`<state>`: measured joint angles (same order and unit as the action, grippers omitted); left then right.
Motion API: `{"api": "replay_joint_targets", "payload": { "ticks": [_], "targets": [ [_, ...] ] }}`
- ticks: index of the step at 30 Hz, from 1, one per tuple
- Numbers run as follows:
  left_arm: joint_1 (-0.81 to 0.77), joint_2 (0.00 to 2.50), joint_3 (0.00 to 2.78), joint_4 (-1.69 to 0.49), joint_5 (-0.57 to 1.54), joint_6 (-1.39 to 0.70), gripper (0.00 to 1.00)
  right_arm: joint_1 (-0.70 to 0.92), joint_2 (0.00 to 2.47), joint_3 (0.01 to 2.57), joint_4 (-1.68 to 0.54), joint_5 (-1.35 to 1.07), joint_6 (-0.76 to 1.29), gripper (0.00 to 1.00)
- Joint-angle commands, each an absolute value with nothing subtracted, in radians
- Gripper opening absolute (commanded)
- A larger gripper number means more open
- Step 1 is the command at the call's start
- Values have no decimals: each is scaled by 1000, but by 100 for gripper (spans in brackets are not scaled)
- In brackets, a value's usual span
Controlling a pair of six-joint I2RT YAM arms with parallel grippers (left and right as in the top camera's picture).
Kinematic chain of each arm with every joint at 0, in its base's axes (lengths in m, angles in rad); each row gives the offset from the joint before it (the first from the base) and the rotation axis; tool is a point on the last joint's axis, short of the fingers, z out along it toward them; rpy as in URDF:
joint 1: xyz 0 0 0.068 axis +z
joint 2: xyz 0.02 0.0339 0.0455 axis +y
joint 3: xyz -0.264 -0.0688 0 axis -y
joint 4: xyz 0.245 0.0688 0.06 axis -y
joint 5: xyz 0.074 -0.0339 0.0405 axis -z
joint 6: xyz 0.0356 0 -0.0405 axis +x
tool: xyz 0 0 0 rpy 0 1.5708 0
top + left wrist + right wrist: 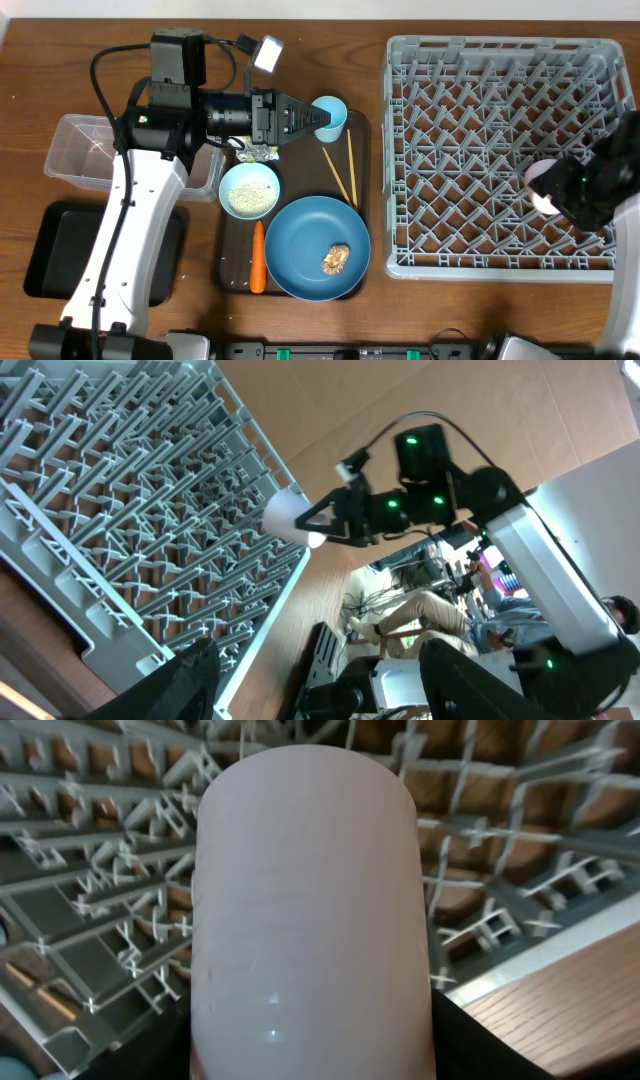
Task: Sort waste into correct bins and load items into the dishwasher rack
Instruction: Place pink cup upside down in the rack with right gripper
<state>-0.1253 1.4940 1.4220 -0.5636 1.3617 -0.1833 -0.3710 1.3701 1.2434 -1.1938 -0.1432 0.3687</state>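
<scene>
My right gripper (562, 190) is shut on the small pink cup (541, 187) and holds it over the right side of the grey dishwasher rack (480, 150). The cup fills the right wrist view (305, 900), with the rack's lattice (90, 930) behind it. My left gripper (318, 119) is open and points right, its tip beside the light blue cup (333, 115). The crumpled wrapper (258, 152) lies under it. The pale bowl (249, 190) holds rice. The blue plate (305, 235) carries a brown scrap (335, 258). The carrot (258, 257) and chopsticks (345, 168) lie on the brown tray.
The clear tub (80, 150) stands at the left, with the black tray (40, 250) in front of it. The brown serving tray (232, 270) holds the dishes. The left wrist view shows the rack (130, 510) and my right arm with the pink cup (288, 517).
</scene>
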Motion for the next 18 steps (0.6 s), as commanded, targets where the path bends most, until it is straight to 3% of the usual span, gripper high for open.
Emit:
{"api": "replay_joint_targets", "payload": {
  "ticks": [1, 7, 12, 18],
  "targets": [
    [-123, 1488, 1428, -560, 1369, -182, 65, -377, 1429, 1254, -1202, -191, 335, 55],
    [-123, 1488, 1428, -563, 1368, -182, 65, -383, 1514, 1254, -1206, -184, 324, 56],
    [-123, 1488, 1428, -563, 1367, -181, 65, -386, 1545, 1254, -1166, -184, 324, 80],
    [-123, 1488, 1428, -567, 1312, -182, 66, -389, 1518, 1312, -1151, -192, 305, 82]
  ]
}}
